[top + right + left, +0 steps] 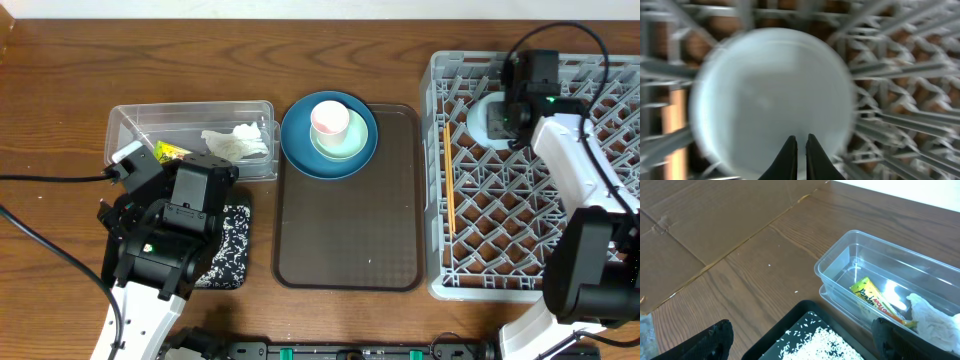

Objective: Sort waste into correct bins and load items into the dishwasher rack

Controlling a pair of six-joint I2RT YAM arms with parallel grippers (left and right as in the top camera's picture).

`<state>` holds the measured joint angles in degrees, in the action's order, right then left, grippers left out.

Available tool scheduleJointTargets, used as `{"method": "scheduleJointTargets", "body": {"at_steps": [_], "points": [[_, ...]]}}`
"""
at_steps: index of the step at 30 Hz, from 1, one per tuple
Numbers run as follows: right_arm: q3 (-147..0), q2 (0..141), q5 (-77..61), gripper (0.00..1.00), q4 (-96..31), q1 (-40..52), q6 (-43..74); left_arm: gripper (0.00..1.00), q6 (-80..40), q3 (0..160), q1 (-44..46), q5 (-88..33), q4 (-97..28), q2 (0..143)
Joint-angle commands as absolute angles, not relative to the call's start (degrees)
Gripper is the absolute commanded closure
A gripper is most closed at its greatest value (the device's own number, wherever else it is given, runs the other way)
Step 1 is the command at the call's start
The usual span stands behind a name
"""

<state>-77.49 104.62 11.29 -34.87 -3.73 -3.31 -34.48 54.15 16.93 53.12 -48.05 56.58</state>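
A: From above, the pale bowl (486,120) sits in the rack's (500,230) far-left corner, with the right hand (508,112) over it.
B: Left wrist: the left hand (805,341) is spread wide above the black tray (785,325), and the wrapper (875,300) lies in the tub (840,265).
A: Right wrist: fingers (789,155) pinched together, gripping nothing.

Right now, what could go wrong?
The cup sits in the green bowl on the plate; lifting that stack whole might tip it. The open left hand hangs over the rice in the black tray, so a bump could scatter grains. The right hand is close above the white bowl in the rack and might knock it.
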Motion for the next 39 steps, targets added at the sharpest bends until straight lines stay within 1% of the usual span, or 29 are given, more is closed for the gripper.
{"method": "scheduleJointTargets", "body": {"at_steps": [1,4,6,8,9,12,14,16,18,19,20,21,22,26,29,39], "points": [[-77.1,103.8,15.8,0.91,-35.3,-5.6,-1.8,0.09,-34.2,55.0,16.7,54.5,-48.2,56.6],[-77.1,101.5,14.5,0.87,-35.3,-5.7,-1.8,0.09,-34.2,55.0,16.7,54.5,-48.2,56.6],[-77.1,99.5,10.5,0.86,-35.0,-5.6,-1.8,0.09,-34.2,55.0,16.7,54.5,-48.2,56.6],[-77.1,97.4,2.9,0.85,-34.7,-5.6,-1.8,0.09,-34.2,55.0,16.7,54.5,-48.2,56.6],[-77.1,96.1,-3.6,0.85,-34.7,-5.5,-1.7,0.09,-34.2,55.0,16.7,54.5,-48.2,56.6],[-77.1,93.7,-20.1,0.80,-34.7,-5.2,-1.5,0.09,-34.2,55.0,16.7,54.5,-48.2,56.6],[-77.1,93.0,-29.4,0.78,-34.7,-4.5,1.0,0.09,-34.2,55.0,16.7,54.5,-48.2,56.6],[-77.1,93.0,-36.4,0.71,-34.7,-2.9,3.7,0.09,-34.2,55.0,16.7,54.5,-48.2,56.6],[-77.0,93.0,-38.8,0.65,-35.0,-0.7,4.5,0.09,-34.2,55.0,16.7,54.5,-48.2,56.6],[-76.9,93.0,-38.7,0.54,-35.0,0.9,4.4,0.09,-34.2,55.0,16.7,54.5,-48.2,56.6],[-76.9,93.0,-38.3,0.36,-35.0,1.8,4.4,0.09,-34.2,55.0,16.7,54.5,-48.2,56.6],[-76.9,93.0,-37.4,0.04,-35.2,3.2,4.4,0.09,-34.2,55.0,16.7,54.5,-48.2,56.6],[-76.9,93.0,-36.1,0.01,-35.6,4.3,4.4,0.09,-34.2,55.0,16.7,54.5,-48.2,56.6],[-76.9,93.0,-28.4,0.01,-38.2,7.7,4.4,0.09,-34.2,55.0,16.7,54.5,-48.2,56.6],[-76.9,93.0,-25.3,0.01,-39.7,8.8,4.4,0.09,-34.2,55.0,16.7,54.5,-48.2,56.6],[-76.9,93.0,-23.9,0.01,-40.1,9.1,4.4,0.09,-34.2,55.0,16.7,54.5,-48.2,56.6]]}}
